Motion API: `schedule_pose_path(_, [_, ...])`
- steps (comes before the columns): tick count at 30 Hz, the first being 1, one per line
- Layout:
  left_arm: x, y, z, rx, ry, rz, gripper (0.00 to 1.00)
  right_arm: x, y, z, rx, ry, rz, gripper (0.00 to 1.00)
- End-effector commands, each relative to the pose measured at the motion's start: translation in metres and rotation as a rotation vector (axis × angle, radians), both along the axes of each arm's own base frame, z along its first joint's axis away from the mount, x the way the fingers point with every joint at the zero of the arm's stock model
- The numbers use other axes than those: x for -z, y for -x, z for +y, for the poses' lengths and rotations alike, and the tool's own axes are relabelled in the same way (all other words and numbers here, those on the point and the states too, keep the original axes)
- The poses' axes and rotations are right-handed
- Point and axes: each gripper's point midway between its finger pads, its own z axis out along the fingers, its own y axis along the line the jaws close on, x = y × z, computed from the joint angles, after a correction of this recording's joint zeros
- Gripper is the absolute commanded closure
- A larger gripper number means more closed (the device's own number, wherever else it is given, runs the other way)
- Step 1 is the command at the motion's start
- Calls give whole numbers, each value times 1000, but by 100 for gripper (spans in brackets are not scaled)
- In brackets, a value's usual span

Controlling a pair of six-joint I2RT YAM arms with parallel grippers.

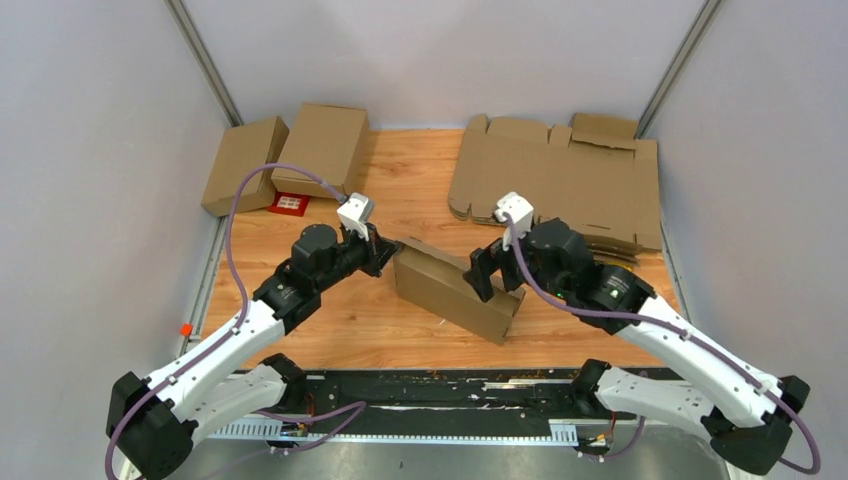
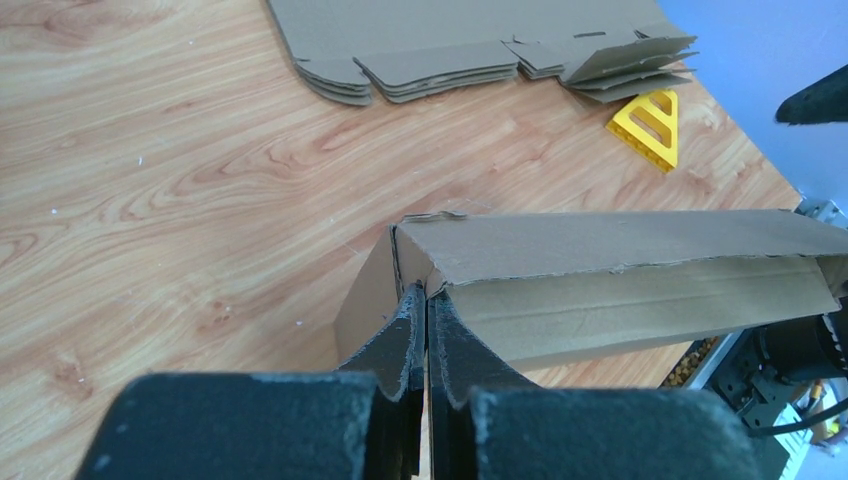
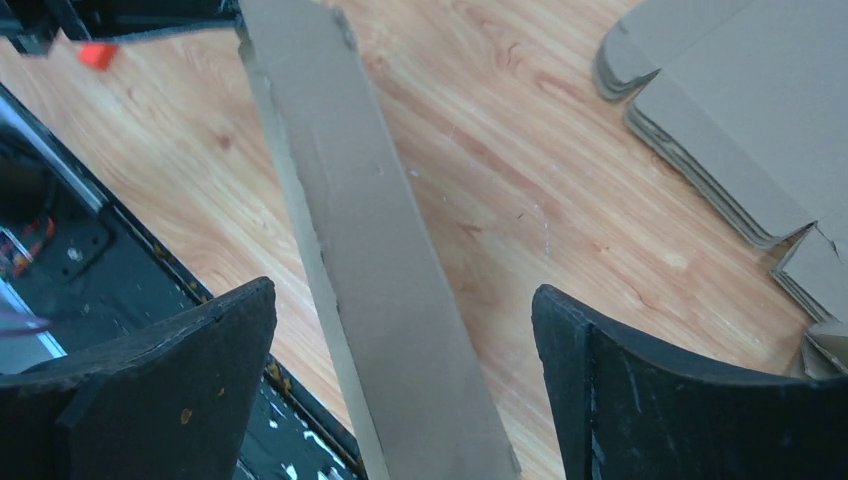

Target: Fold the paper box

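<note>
Wooden table (image 1: 370,330), half-folded brown paper box (image 1: 450,285)

- Tabletop (image 1: 330,330): light wood grain, evenly lit.
- Walls (image 1: 90,150): plain pale grey panels on three sides.
- Posts (image 1: 205,60): metal, at both back corners.

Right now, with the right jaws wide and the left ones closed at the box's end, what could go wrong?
1. The right gripper stands open astride the paper box, gripping nothing, so its upright panel may spring open.
2. The left gripper is shut at one corner only. Whether it pinches cardboard is unclear, so the box could pivot or slip.
</note>
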Motion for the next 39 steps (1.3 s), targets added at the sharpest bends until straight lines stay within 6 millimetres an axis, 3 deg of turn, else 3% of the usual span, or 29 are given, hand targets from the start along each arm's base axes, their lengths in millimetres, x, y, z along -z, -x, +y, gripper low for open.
schedule_pose_path(1, [30,12,1,35,-58,75,100,15,6,9,-71,186,-15,0])
schedule_pose_path(7, [30,12,2,34,-61,76,100,30,14,23,-111,398,-86,0])
schedule_pose_path(19, [38,10,2,32,-78,95,100,33,10,4,44,702,-255,10])
schedule_pose_path(22, [39,10,2,30,-81,98,100,34,16,9,19,724,-270,24])
schedule_pose_path(33, [35,11,3,30,-76,95,100,30,34,12,34,755,-327,26])
schedule_pose_path(39, [35,11,2,27,-71,98,100,42,40,13,12,763,-305,56])
